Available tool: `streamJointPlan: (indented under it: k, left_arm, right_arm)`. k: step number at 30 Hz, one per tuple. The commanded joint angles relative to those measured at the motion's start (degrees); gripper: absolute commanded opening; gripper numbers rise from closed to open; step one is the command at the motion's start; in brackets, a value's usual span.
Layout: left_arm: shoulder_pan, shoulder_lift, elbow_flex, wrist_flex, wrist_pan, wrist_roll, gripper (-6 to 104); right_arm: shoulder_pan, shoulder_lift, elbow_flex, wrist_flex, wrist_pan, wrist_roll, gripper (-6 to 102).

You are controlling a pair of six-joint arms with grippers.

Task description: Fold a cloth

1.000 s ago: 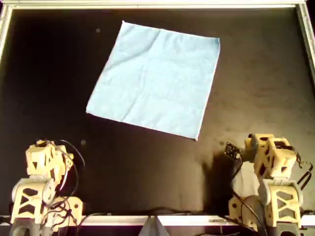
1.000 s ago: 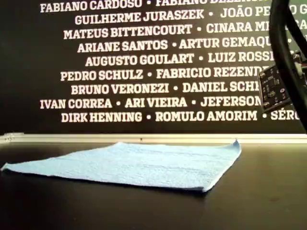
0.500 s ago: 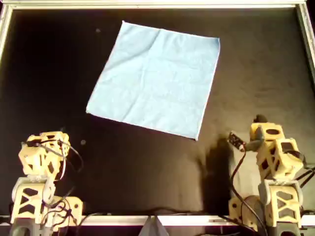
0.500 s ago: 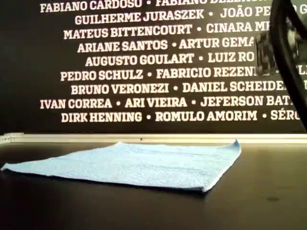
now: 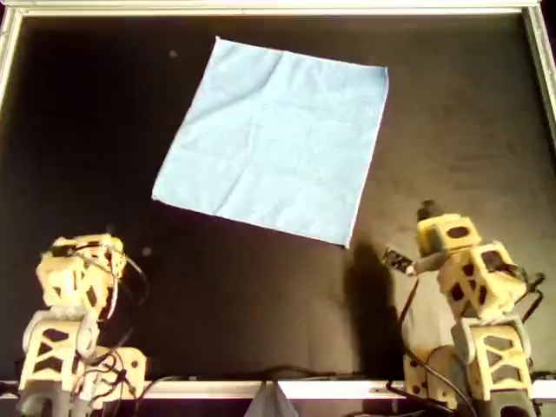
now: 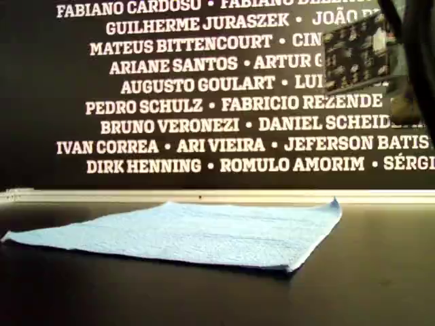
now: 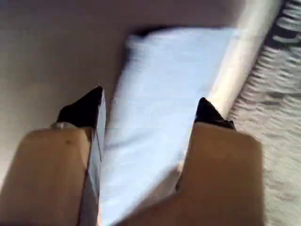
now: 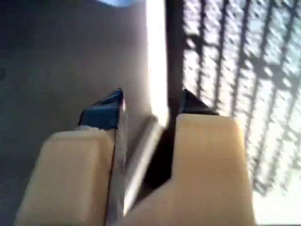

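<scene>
- A black table [image 5: 261,287] with a pale metal rim is filling the overhead view, and in the exterior view a dark wall [image 6: 204,88] printed with white names is standing behind it.
- The cloth [image 5: 275,137] is lying flat and spread open in the far half of the table, a light-blue sheet turned slightly askew, faintly creased, one corner nearly reaching the far rim.
- In the exterior view its right far corner is curling up a touch.
- Bare black surface is showing all round its edges, widest on the near side.
- The left gripper [image 7: 148,106] is hanging in the air, fingers spread wide with nothing between them, the blurred cloth ahead.
- The right gripper [image 8: 150,101] is also hanging with its fingers parted and nothing held, pointing toward the rim.
- Both arms are sitting at the overhead view's bottom corners, well apart from the cloth.
</scene>
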Motion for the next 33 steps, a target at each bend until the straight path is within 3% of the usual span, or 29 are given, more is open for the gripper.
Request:
streamJointPlan:
  k: [1, 5, 9, 16, 20, 22, 28, 30, 33]
  left_arm:
    - [-6.4, -12.6, -4.5, -1.6, 0.2, 0.2, 68]
    - [-9.6, -29.9, -15.6, -1.7, 0.2, 0.2, 68]
    - [-9.6, -44.1, -25.0, -1.7, -0.4, 0.2, 70]
    - [-9.2, -48.3, -27.4, -2.8, -0.7, 0.3, 70]
    - [-8.9, -49.3, -27.7, -2.9, -0.9, 0.4, 75]
    - [-8.9, -49.4, -27.3, -2.9, -0.9, 0.7, 80]
    - [-8.9, -49.5, -27.4, -2.9, -0.9, 4.9, 86]
    - [-8.9, -49.4, -27.9, -3.0, -0.9, 5.3, 86]
    - [-8.9, -48.8, -28.1, -5.0, -0.9, 5.3, 86]
  right_arm:
    - [1.4, -10.9, -6.8, -2.6, -4.9, 0.18, 47]
    - [3.1, -33.2, -17.0, -2.2, -9.4, 0.44, 48]
    - [5.1, -50.2, -25.3, 3.6, -14.2, 0.00, 48]
    - [5.3, -53.8, -29.1, 11.0, -19.8, -0.70, 49]
    - [6.7, -53.3, -29.2, 12.7, -23.6, -4.04, 49]
    - [8.3, -54.3, -28.9, 12.7, -23.7, -5.27, 49]
    - [8.0, -53.3, -29.4, 12.3, -23.1, -5.10, 48]
    - [8.2, -52.9, -29.5, 12.0, -23.4, -4.57, 48]
    - [8.3, -54.7, -29.4, 12.0, -23.0, -5.98, 49]
